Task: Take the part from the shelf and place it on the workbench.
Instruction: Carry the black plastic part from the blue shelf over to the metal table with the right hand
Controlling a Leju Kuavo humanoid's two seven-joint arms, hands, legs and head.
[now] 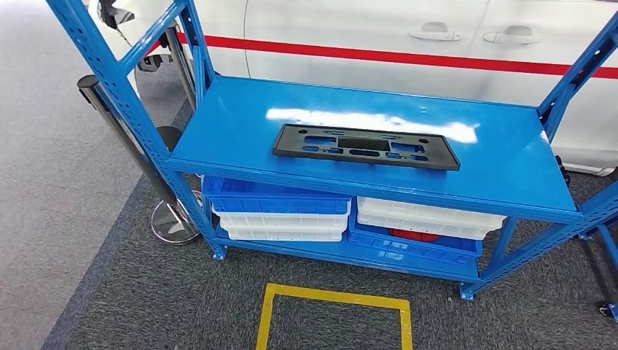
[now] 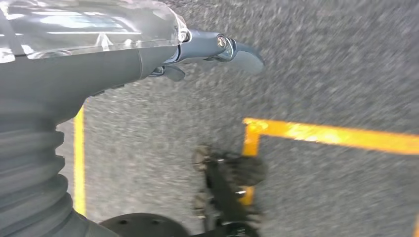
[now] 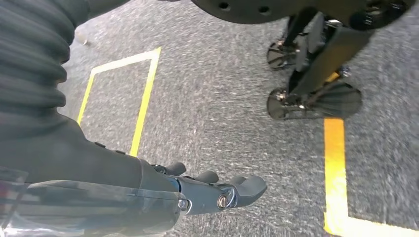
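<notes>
A flat black plastic part (image 1: 366, 146) with several cut-outs lies on the top board of the blue shelf (image 1: 240, 117), near its middle. My left hand (image 2: 212, 52) hangs beside my body over grey carpet, fingers stretched out and holding nothing. My right hand (image 3: 217, 190) hangs the same way on the other side, fingers apart and empty. Both hands are far below and short of the shelf.
Blue and white bins (image 1: 280, 211) fill the shelf's lower level. A white car with a red stripe (image 1: 379, 36) stands behind. A black post on a round base (image 1: 171, 219) is at the shelf's left. A yellow floor square (image 1: 334, 297) lies in front.
</notes>
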